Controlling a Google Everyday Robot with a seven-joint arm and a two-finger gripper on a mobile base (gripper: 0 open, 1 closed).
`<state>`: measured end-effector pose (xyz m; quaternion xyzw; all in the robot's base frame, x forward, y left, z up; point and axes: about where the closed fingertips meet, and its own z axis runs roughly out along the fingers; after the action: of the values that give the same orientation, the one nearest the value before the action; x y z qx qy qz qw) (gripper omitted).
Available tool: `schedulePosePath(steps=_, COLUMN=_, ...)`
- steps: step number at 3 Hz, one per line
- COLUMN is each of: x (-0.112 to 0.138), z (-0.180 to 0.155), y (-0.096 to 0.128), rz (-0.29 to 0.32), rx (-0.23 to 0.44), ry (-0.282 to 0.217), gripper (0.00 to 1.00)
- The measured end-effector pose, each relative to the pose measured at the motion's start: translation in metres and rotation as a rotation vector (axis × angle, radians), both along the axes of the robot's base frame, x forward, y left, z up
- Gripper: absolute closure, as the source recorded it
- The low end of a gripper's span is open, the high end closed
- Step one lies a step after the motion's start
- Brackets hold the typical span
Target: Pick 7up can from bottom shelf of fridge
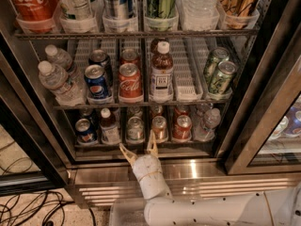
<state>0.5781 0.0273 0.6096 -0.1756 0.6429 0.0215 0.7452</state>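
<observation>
Silver 7up can (135, 128) sits just above claw (137, 144).

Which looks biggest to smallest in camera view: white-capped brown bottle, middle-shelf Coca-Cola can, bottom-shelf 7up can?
1. brown bottle
2. Coca-Cola can
3. 7up can, though its smaller look may be only distance.
The open pincer sits just below it.
</observation>
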Motion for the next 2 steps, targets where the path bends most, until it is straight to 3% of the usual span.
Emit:
schedulePosePath(steps=1, x=0.0211, z=-0.0086, y=0.0071, rz=-0.035, rx=0.006, ry=-0.010, gripper=0.31)
schedulePosePath(steps=2, x=0.0271, z=-0.0098, y=0.0089, rz=-0.042, rx=0.005, ry=-0.011, gripper=0.32)
